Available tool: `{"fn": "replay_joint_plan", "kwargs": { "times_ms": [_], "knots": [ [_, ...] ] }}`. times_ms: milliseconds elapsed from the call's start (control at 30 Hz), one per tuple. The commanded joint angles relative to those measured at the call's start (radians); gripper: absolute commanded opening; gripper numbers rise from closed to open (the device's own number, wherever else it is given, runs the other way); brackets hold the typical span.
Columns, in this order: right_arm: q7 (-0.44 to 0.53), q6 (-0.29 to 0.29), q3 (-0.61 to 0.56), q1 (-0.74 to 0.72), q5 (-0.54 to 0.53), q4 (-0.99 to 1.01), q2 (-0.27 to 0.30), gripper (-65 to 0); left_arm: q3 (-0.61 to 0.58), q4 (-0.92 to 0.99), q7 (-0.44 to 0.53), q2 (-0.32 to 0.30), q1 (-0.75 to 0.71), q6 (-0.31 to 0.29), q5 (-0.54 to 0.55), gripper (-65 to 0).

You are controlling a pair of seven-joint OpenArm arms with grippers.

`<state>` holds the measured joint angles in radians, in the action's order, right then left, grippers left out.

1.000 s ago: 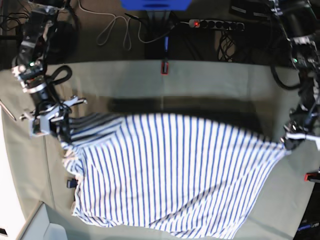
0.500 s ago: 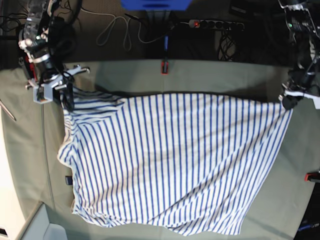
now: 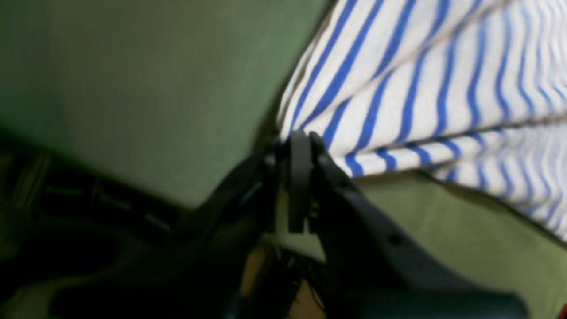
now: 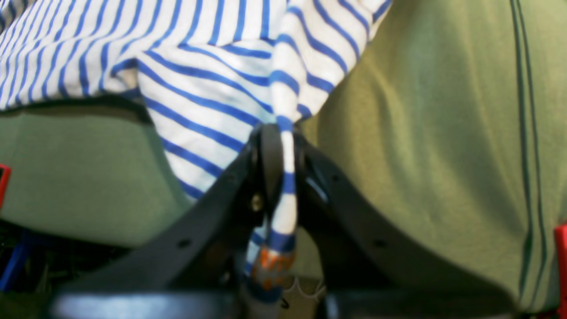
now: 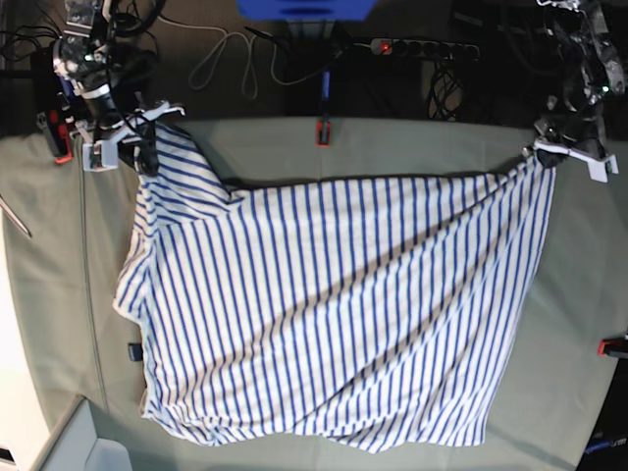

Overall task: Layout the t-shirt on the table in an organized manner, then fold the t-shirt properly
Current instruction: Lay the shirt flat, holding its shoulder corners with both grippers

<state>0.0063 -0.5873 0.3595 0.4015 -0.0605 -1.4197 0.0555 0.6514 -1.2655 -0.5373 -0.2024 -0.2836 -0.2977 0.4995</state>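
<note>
The white, blue-striped t-shirt [image 5: 334, 304] lies spread over the table [image 5: 412, 147], its far edge hanging slack between both grippers. My right gripper [image 5: 147, 149] is at the far left corner of the base view, shut on a bunched fold of the t-shirt [image 4: 199, 57]; the right wrist view shows the cloth running down between the closed fingers [image 4: 268, 150]. At the far right, my left gripper [image 5: 549, 157] is shut on the t-shirt's other corner. In the left wrist view that gripper [image 3: 301, 141] pinches the edge of the t-shirt [image 3: 421, 88] just above the table [image 3: 133, 88].
Red clamps sit at the table's far edge [image 5: 322, 131], at the right edge [image 5: 613, 346] and by the left arm [image 5: 59, 137]. A power strip [image 5: 422, 47] and white cable [image 5: 231, 59] lie behind the table. A small dark tag [image 5: 134, 351] shows at the shirt's left edge.
Both grippers have moved toward the far edge of the table, dragging the shirt's top edge with them. The cloth has been drawn out flatter and wider.
</note>
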Motion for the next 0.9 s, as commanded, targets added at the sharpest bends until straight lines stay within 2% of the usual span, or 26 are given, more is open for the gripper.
{"fn": "replay_joint_plan", "kwargs": {
  "times_ms": [0, 200, 867],
  "knots": [
    [0.028, -0.001, 0.002, 0.000, -0.019, -0.007, 0.008, -65.0, 0.006, -0.001, 0.006, -0.018, 0.004, -0.001, -0.002, -64.8],
    [0.028, -0.001, 0.005, -0.005, -0.012, -0.005, -0.033, -65.0, 0.006, 0.010, 0.006, -0.024, 0.004, -0.002, -0.003, -64.8],
    [0.028, -0.001, 0.000, 0.003, -0.012, -0.002, -0.036, -65.0, 0.006, 0.011, 0.006, -0.024, 0.001, -0.002, -0.005, -64.8]
  ]
}}
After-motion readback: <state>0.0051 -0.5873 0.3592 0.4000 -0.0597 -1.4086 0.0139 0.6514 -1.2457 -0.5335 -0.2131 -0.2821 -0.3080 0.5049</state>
